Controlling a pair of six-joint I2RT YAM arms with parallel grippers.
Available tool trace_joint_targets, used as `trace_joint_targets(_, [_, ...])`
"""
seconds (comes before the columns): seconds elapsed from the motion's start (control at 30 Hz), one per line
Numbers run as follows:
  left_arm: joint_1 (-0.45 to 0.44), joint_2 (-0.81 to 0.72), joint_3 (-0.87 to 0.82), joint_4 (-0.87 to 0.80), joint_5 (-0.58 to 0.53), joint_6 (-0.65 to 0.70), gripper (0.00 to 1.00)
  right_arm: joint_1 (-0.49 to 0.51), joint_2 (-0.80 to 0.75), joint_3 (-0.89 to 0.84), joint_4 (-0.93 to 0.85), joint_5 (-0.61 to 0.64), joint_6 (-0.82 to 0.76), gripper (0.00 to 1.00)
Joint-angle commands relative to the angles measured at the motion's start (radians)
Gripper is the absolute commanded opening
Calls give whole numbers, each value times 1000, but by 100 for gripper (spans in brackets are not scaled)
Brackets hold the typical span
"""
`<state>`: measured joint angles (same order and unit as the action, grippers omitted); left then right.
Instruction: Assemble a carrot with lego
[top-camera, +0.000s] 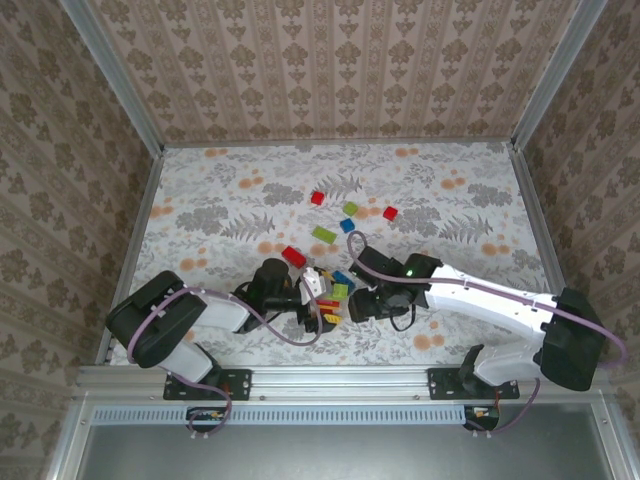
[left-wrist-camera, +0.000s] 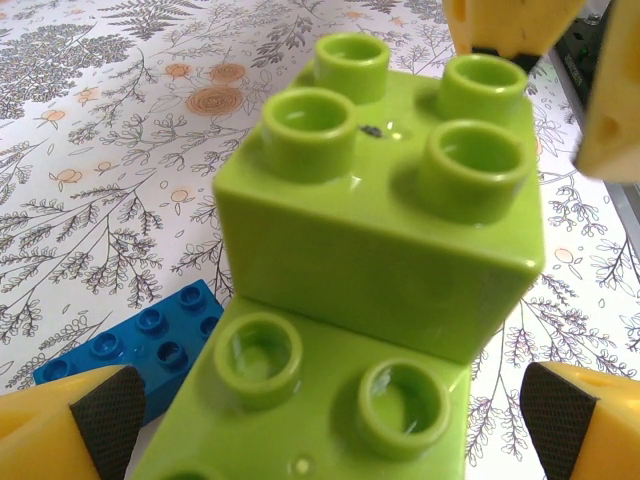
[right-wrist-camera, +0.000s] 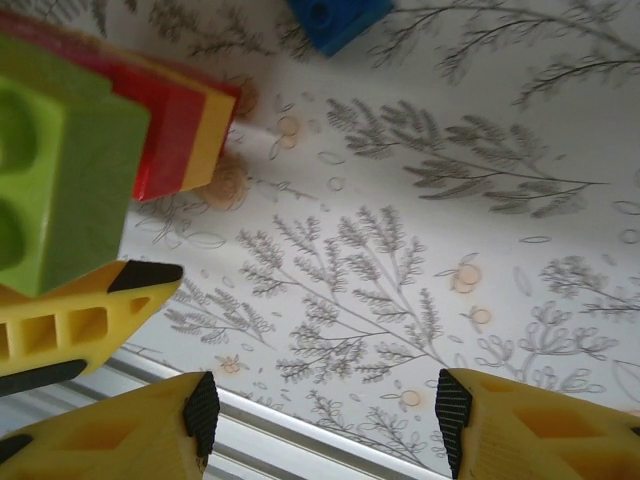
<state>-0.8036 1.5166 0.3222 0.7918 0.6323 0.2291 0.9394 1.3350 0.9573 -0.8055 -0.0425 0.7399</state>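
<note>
Left wrist view — green lego stack (left-wrist-camera: 380, 230) between wide-spread fingers of left gripper (left-wrist-camera: 330, 420); right gripper (right-wrist-camera: 325, 410) jaws apart too

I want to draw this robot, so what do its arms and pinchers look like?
The left arm is chunky black with a white section; the right arm is mostly white with black joints and a small green light. A purple cable loops along each. The fingers are yellow plastic with black pads.
</note>
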Motion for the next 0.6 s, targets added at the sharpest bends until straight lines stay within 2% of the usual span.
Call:
trace_joint_targets(0.0, [6, -25, -16, 21, 26, -14, 100, 29, 47, 15, 32, -45, 4, 62])
trace_joint_targets(0.57, [26, -33, -49, 88, 61, -29, 100, -13, 119, 99, -64, 132, 42, 61])
